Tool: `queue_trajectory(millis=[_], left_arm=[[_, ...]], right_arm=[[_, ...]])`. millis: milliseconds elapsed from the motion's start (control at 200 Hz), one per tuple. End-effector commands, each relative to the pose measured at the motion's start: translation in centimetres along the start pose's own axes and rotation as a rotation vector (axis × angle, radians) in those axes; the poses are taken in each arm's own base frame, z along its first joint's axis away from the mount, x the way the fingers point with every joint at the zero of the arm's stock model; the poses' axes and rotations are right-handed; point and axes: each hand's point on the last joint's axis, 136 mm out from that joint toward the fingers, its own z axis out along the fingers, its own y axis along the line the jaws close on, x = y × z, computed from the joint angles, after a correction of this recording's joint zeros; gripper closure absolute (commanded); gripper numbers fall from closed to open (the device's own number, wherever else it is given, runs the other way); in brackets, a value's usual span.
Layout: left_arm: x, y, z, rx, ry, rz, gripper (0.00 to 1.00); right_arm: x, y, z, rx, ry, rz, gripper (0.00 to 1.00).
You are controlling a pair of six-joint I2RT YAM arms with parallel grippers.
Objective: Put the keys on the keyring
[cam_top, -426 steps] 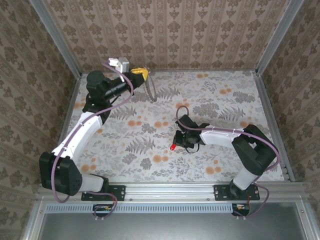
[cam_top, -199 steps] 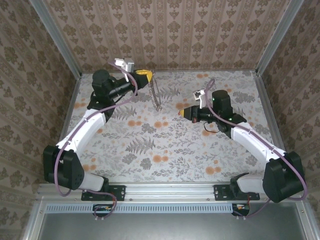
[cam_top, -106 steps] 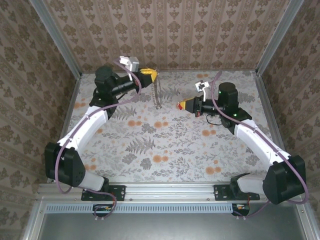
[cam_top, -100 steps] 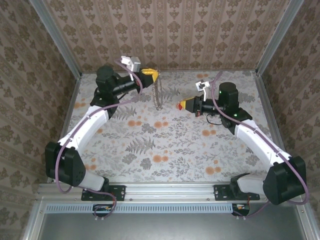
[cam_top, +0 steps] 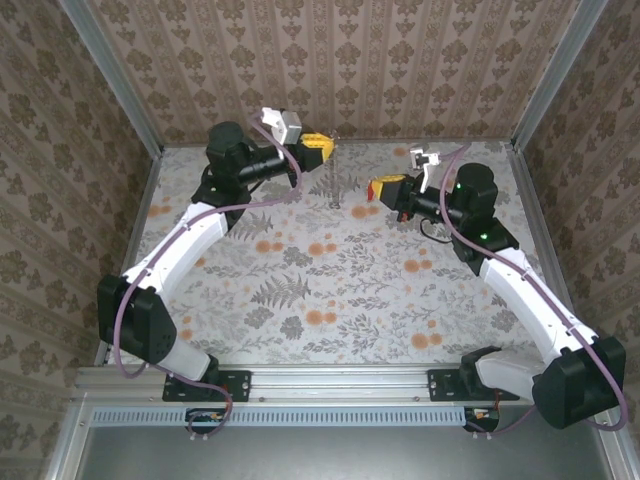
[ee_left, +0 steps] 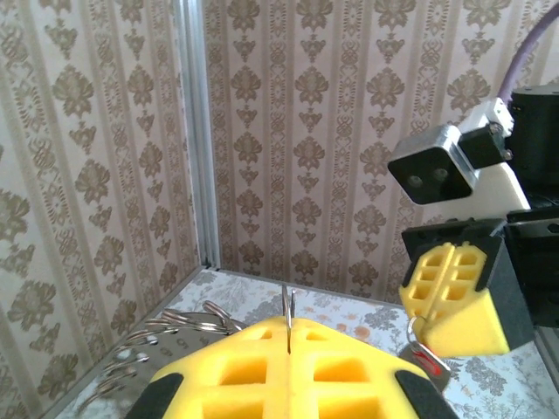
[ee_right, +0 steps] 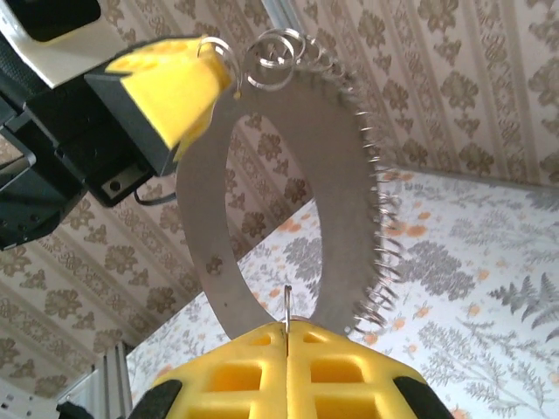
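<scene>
**Left gripper [cam_top: 322, 143] clamped on the keyring [cam_top: 333, 180], right gripper [cam_top: 376, 188] clamped on the red key [ee_left: 425, 356]**

The left gripper is at the far side of the floral table [cam_top: 330, 290], close to the papered back wall [cam_top: 330, 60]. Its yellow fingers [ee_left: 227, 371] are pressed together. In the left wrist view a thin metal edge stands up out of the seam between them, and a spread of small wire rings [ee_left: 170, 330] trails off to the left. Seen from the right wrist, the same gripper [ee_right: 210, 74] pinches the top of the keyring [ee_right: 205, 244]. The keyring hangs below it as a flat, dull metal oval, and the small rings are strung along its upper and right-hand edge. The table surface lies well behind and below the loop, so the loop hangs off the surface.

The right gripper [ee_right: 286, 330] has its yellow pads [ee_right: 349, 380] shut as well, with a fine metal sliver showing at the join. From the left wrist camera, this gripper [ee_left: 417, 321] appears to the right with its tips pointing down and to the left. A small ring and the red key hang right at those tips.

In the top view the two grippers face each other across a short gap. The keyring hangs between them, right under the left gripper's tips. The right gripper's tips are just beside the keyring and not touching it. Whether the red key touches the loop cannot be told.
</scene>
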Motion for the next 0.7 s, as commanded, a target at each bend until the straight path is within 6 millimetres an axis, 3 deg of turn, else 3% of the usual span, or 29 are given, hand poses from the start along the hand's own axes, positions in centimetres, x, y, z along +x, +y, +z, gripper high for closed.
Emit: queue_trajectory(millis=[0,360,695], left_arm=[[-2.2,-1.3,0.6,0.072,-0.027,0.085,1.00],[-2.8,-3.4,1.3,0.198,-0.056,0.015,1.00],[-2.6,-4.2,1.6,0.227,-0.046,0.003,1.00]], right_arm=[[-4.6,1.8,-0.9,-0.015,-0.117,-0.105,1.00],[-6.8,3.3,-1.1,-0.062,-0.149,-0.169,1.00],[-7.3,3.8,-0.2,-0.123,-0.134,-0.168,1.00]])
